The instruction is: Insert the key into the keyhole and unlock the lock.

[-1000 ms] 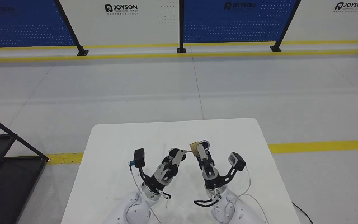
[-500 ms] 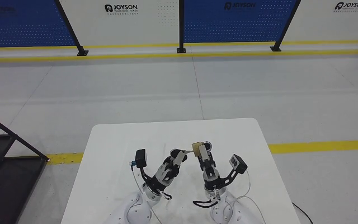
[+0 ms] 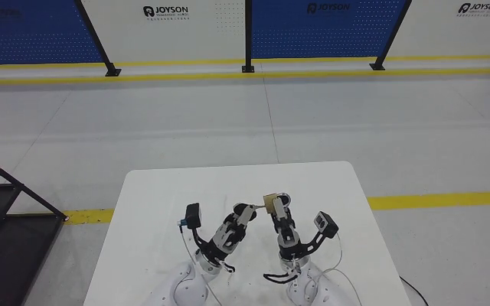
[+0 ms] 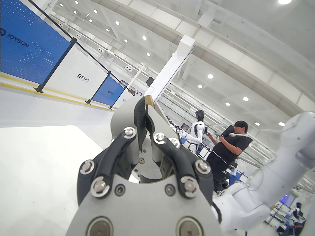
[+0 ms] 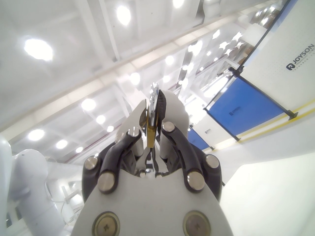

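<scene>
The brass lock is clamped in the right gripper above the table, at 3 o'clock from the left gripper, which is pinched shut on the key. Nothing has visibly shifted since half a second ago.

A white worktop with rounded corners stands on a pale grey floor. A yellow line crosses the floor and passes behind the worktop. Farther back, a row of blue panels and white panels stands on black posts. A black frame stands off the worktop's left side. Round ceiling lights glow overhead.
</scene>
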